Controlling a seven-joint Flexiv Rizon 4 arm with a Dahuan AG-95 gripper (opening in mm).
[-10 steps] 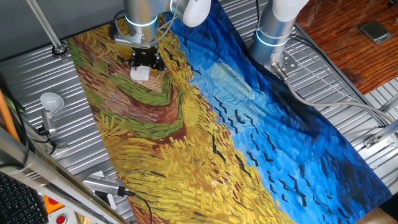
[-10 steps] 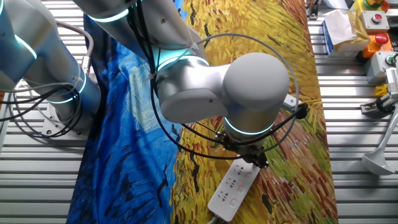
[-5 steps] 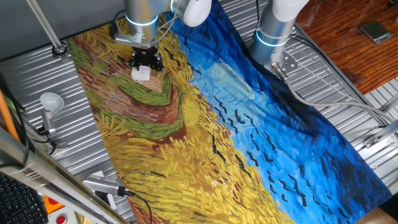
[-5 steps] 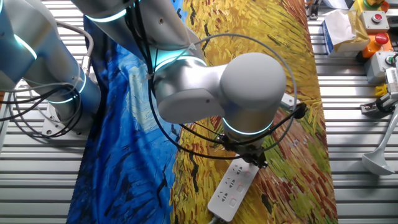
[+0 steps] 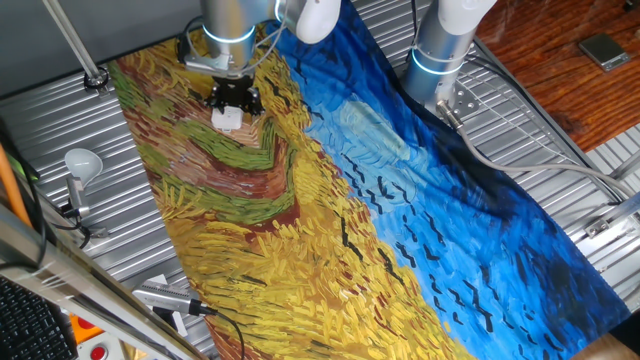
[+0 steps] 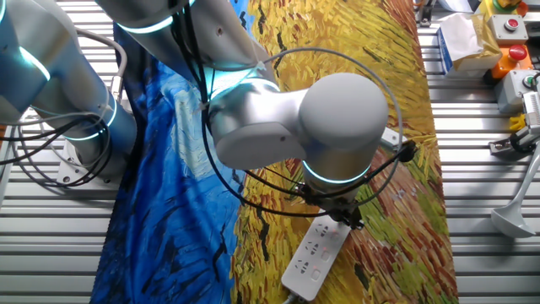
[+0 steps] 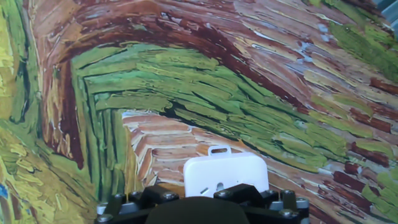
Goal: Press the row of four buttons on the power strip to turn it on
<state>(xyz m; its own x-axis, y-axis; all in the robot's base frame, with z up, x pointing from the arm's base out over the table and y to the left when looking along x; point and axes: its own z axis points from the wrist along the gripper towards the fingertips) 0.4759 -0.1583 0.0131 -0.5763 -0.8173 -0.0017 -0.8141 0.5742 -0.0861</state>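
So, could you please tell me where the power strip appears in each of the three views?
One fixed view: power strip at upper left, mostly hidden under the arm's black hand.
Other fixed view: bottom centre, sticking out below the arm toward the lower edge.
Hand view: bottom centre, only its end visible.
Shared landmark: the painted cloth beneath it.

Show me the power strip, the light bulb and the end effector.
power strip (image 6: 316, 252): other fixed view, middle of its white top face.
light bulb (image 5: 82, 161): one fixed view, its round globe.
end effector (image 5: 231, 100): one fixed view, black fingers above the strip.
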